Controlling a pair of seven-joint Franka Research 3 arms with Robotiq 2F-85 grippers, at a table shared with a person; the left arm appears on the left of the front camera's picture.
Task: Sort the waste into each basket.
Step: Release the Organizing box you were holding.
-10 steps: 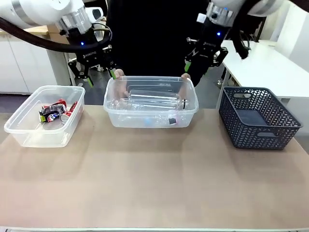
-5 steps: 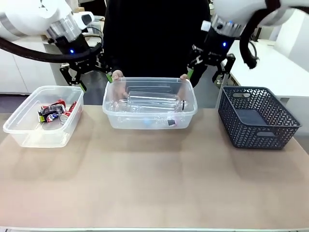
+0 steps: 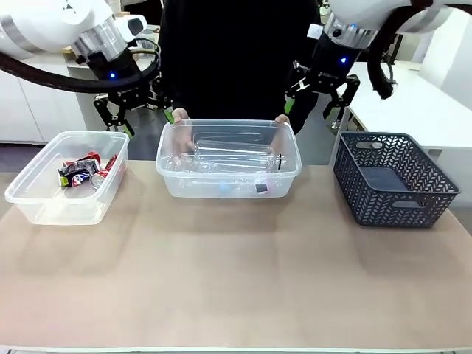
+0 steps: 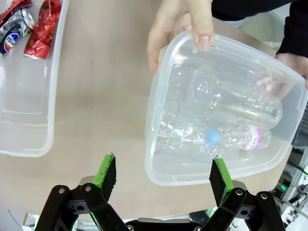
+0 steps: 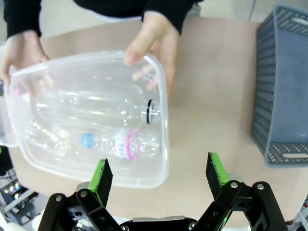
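Observation:
A clear basket [image 3: 228, 174] sits mid-table at the far side with clear plastic bottles [image 3: 232, 156] lying in it; a person's hands [image 3: 179, 115] hold its far rim. Another clear basket [image 3: 44, 206] at the left holds crushed red-and-silver cans [image 3: 85, 169]. My left gripper [image 3: 150, 122] hovers open above the gap between the two baskets. My right gripper [image 3: 313, 109] hangs open above the middle basket's right end. In the left wrist view the open left gripper [image 4: 163, 171] looks down on the bottles [image 4: 226, 110] and the cans [image 4: 29, 24]. In the right wrist view the open right gripper [image 5: 159, 171] is over the bottles [image 5: 96, 110].
A dark lattice-walled basket [image 3: 394, 181] stands at the right of the table, also seen as the lattice basket [image 5: 284, 86] in the right wrist view. The person's hand [image 4: 178, 24] grips the basket rim [image 4: 150, 120]. Bare tabletop [image 3: 236, 280] lies along the near side.
Both grippers have opened wider with nothing in them. The left one drew left and the right one drew right, away from the middle basket. The person's hands stay on the rim.

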